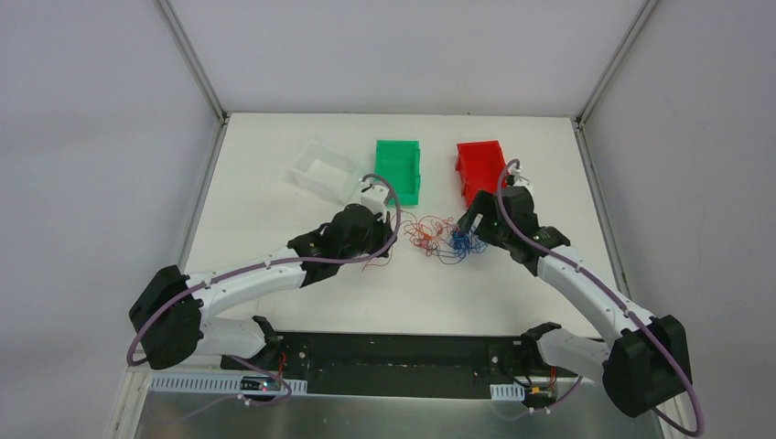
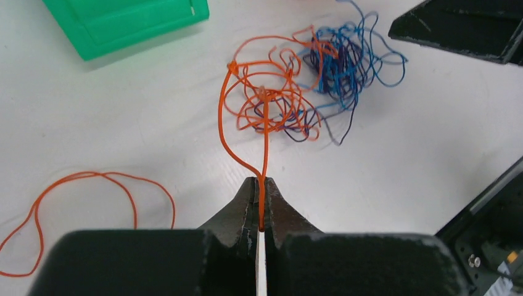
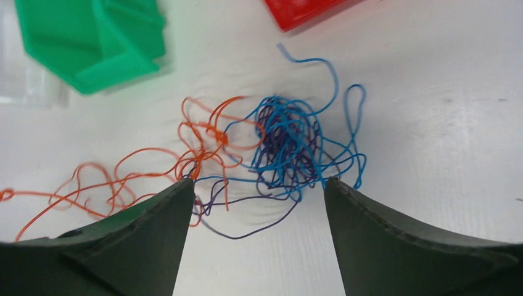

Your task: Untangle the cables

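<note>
Bright, even light; soft shadows

No readable text, label, brand, number or sign shows in any of the views.

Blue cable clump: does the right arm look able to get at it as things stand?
Probably yes. The right claw is open, and the blue clump lies straight ahead between its fingers with nothing in the way. The orange strands tangled into it would likely come along.
</note>
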